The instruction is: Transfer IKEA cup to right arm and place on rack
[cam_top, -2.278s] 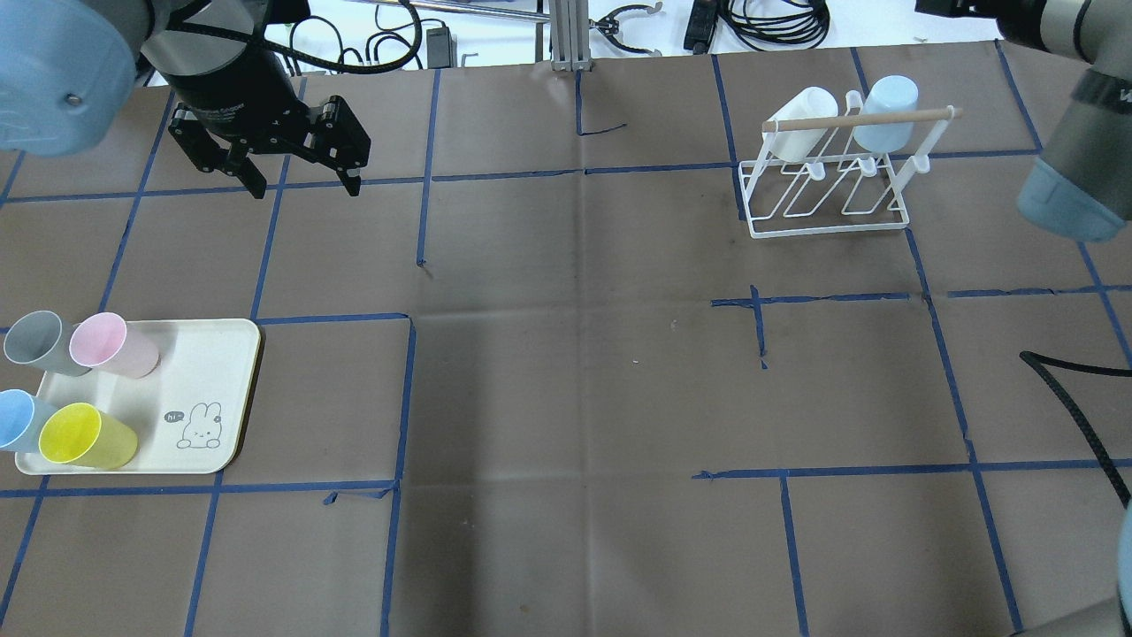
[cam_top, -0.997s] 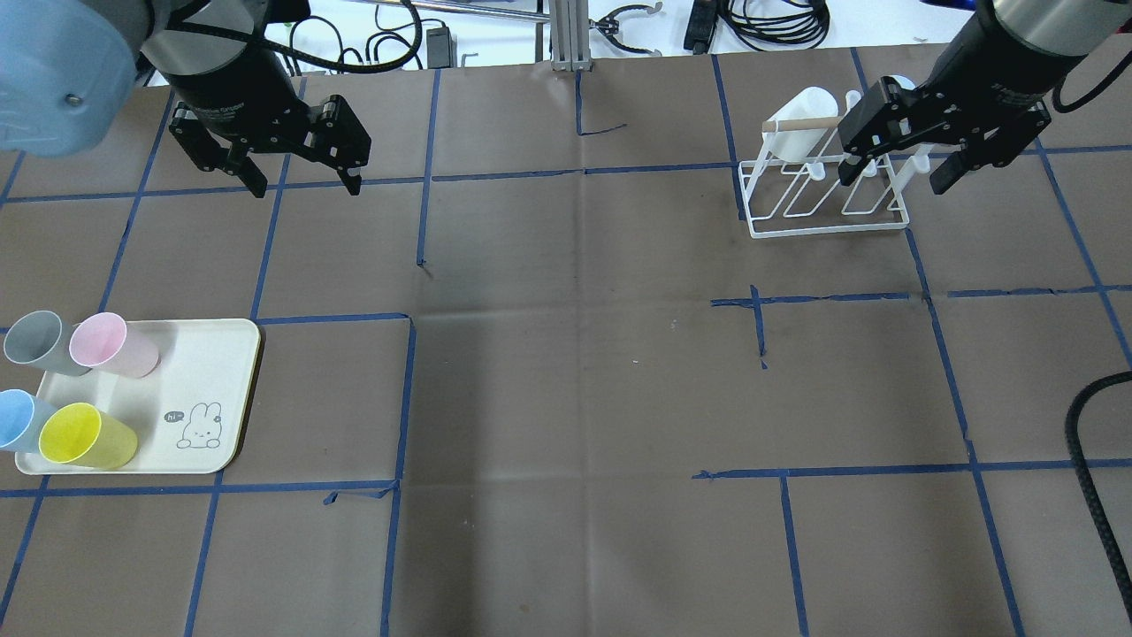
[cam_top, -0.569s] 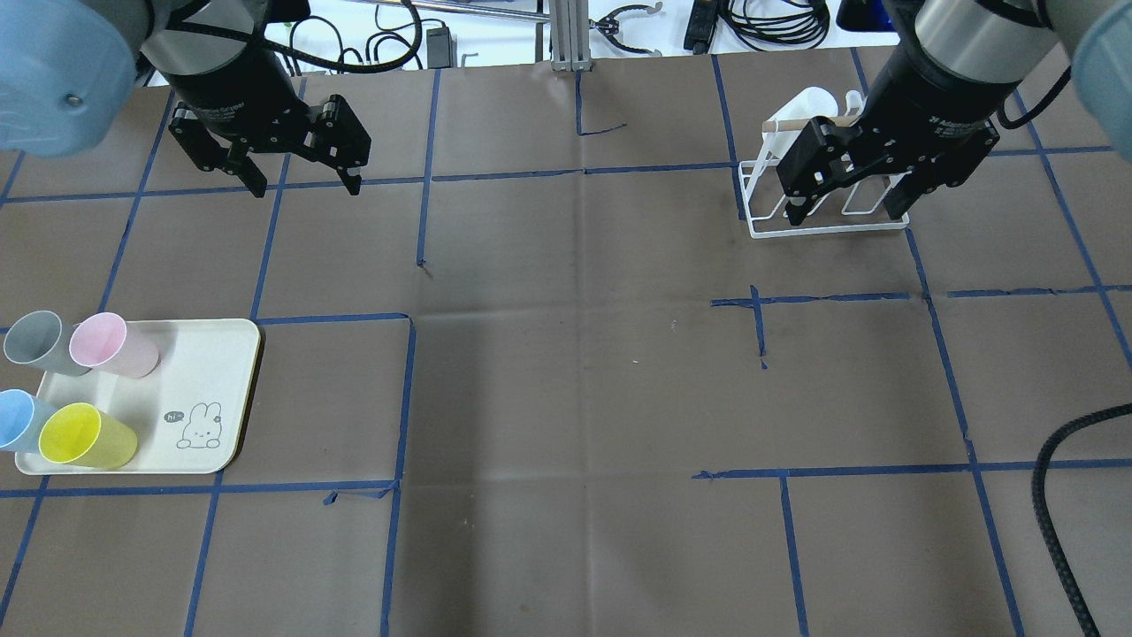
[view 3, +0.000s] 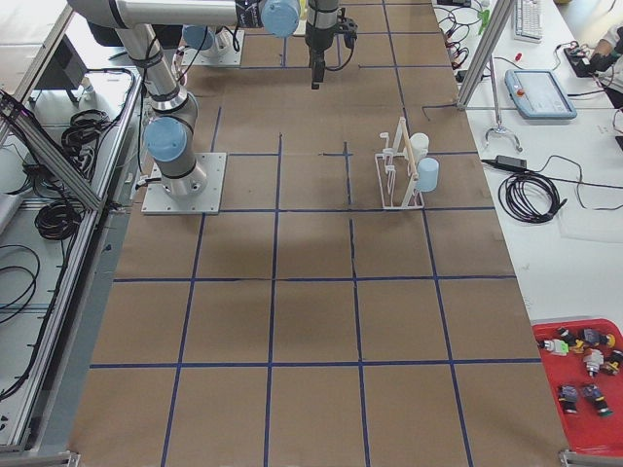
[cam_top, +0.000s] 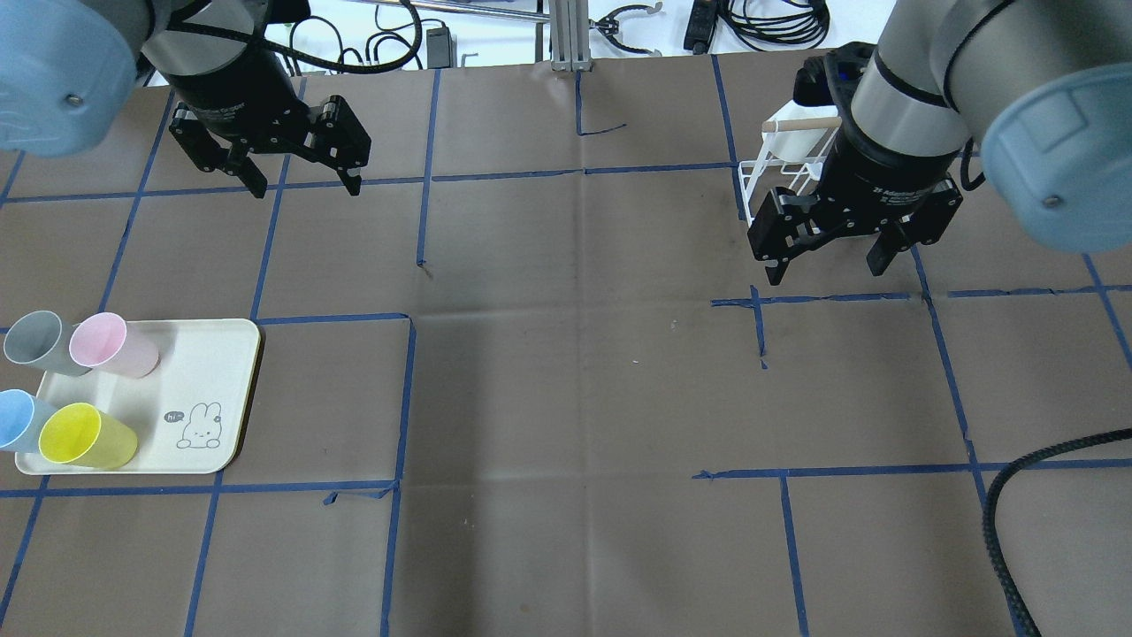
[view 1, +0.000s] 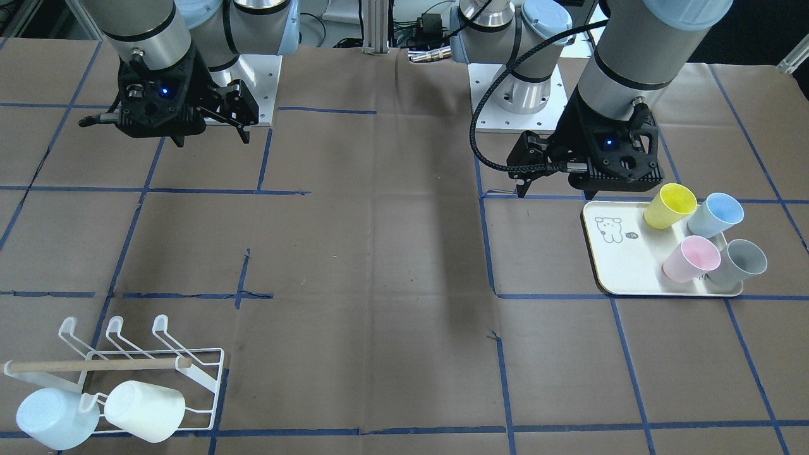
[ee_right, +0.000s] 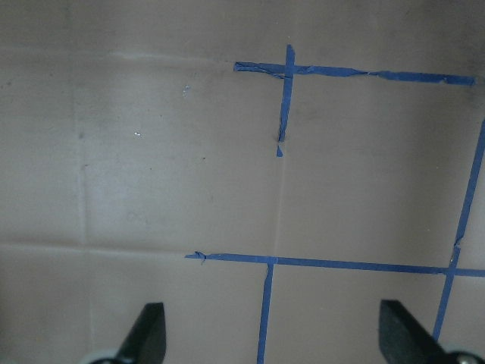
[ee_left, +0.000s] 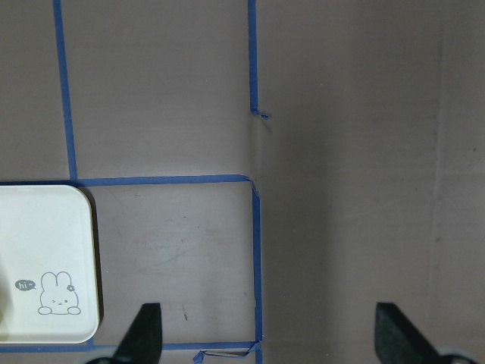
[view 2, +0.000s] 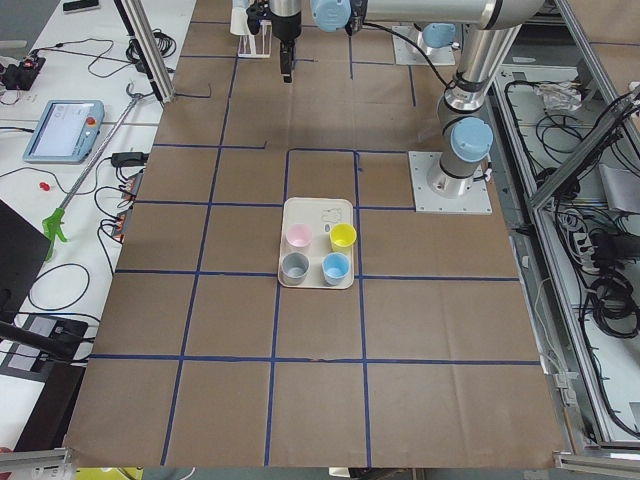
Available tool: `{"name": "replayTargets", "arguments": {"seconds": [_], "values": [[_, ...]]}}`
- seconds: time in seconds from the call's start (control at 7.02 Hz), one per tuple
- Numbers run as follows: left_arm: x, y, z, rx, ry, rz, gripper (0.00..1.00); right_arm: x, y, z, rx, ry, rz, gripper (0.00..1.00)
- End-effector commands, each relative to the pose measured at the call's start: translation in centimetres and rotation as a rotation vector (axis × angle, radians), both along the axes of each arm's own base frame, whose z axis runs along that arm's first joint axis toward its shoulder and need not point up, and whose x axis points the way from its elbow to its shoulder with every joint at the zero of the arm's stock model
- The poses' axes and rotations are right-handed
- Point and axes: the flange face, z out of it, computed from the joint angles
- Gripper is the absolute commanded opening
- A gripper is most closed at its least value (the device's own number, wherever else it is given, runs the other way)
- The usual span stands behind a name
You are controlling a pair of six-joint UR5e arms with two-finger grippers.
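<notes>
I see both claws spread wide and empty. The left gripper (cam_top: 305,186) hangs well apart from the four cups (cam_top: 84,435) on the tray (cam_top: 203,372). The right gripper (cam_top: 824,272) hovers well away from the rack (view 1: 95,364).

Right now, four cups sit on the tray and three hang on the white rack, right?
Not quite: the rack holds two, a white cup and a pale blue cup, as the front-facing view shows. The tray does hold four.

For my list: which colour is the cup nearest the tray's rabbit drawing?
Yellow; the cup shows best in the exterior front-facing view.
</notes>
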Motion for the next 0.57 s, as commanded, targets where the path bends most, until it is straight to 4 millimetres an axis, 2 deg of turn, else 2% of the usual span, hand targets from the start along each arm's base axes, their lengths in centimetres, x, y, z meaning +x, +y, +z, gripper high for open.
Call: {"name": "replayTargets", "arguments": {"seconds": [0.0, 0.43], "values": [[0.00, 0.03, 0.05, -0.001, 0.000, 0.000, 0.99, 0.82, -0.68, -0.13, -0.047, 0.016, -0.019, 1.00], [0.00, 0.03, 0.05, -0.001, 0.000, 0.000, 0.99, 0.93, -1.10, 0.38, -0.081, 0.004, -0.017, 1.00]]}}
